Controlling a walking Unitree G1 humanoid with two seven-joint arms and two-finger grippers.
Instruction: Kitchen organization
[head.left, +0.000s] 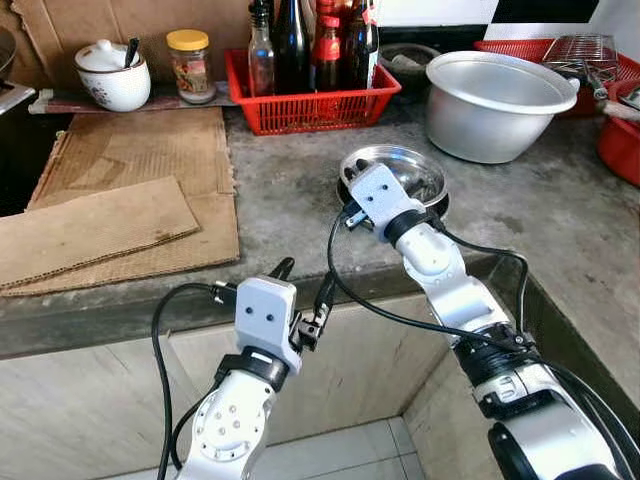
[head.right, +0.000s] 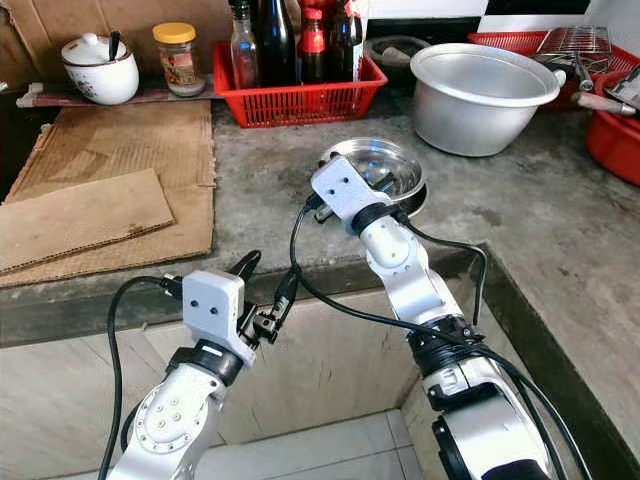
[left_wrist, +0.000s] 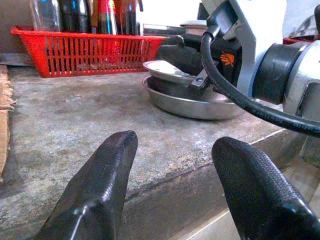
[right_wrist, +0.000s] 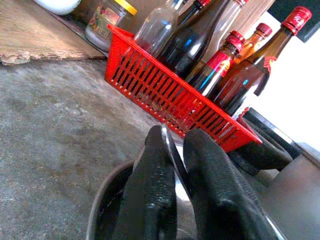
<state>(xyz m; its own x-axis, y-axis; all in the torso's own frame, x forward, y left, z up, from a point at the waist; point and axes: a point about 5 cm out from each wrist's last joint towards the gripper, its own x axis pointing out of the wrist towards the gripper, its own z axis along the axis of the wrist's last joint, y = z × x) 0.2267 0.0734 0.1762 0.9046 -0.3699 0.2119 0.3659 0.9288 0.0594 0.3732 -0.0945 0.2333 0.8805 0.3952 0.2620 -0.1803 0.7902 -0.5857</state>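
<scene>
Steel bowls, a small one over a wider dish, sit mouth-up near the counter's front edge in the head views, round, so with no long axis; the right gripper reaches onto their near rim while the left gripper hangs just in front of the counter edge. The left wrist view shows its fingers spread, holding nothing. The right wrist view shows fingers clenched on the small bowl's rim. Organizing looks barely begun: the small bowl is just being lifted.

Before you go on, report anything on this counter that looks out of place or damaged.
Torn cardboard sheets lie flat over the counter's left part, edges ragged. A shallow steel dish sits near the front edge, the small bowl over it pinched by the right gripper. Nothing spilled.
</scene>
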